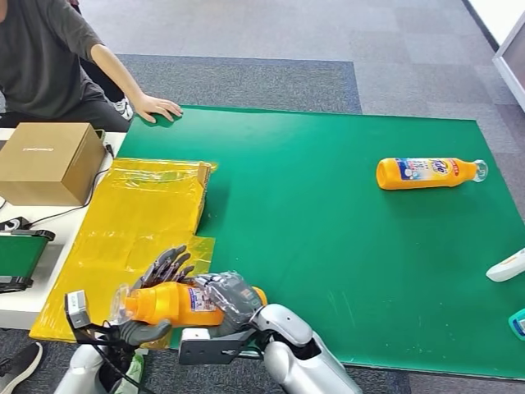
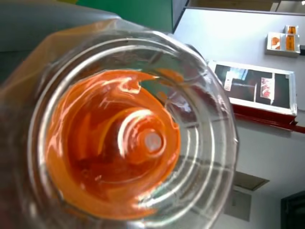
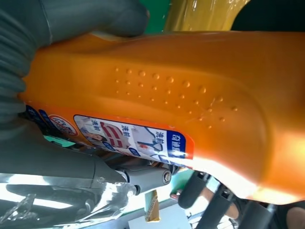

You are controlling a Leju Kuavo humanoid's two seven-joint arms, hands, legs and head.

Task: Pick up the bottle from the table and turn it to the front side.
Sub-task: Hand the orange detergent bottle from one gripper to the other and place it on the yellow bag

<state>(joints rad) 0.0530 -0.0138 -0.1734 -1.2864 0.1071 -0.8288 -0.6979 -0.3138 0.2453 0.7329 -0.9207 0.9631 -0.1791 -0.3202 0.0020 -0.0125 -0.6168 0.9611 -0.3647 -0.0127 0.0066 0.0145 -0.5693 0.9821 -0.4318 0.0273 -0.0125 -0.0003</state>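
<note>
Nearest the robot, at the front edge of the green surface (image 1: 321, 246), an orange bottle (image 1: 167, 304) is held lying sideways, lifted off the surface, its clear cap end toward the left. The right robot hand (image 1: 230, 301) wraps around the bottle's middle and base end, fingers closed over the label; from the right wrist the grey thumb (image 3: 90, 16) presses the orange body (image 3: 172, 95). The left robot hand (image 1: 157, 283) cups the cap end, fingers above and thumb below, touching the bottle. Just beyond lies a yellow plastic sheet (image 1: 133, 217). Farther left sits a cardboard box (image 1: 49, 160). Well apart to the right, a second orange bottle (image 1: 427, 172) lies flat. At the far edge, a person's hand (image 1: 157, 107) rests on the surface.
</note>
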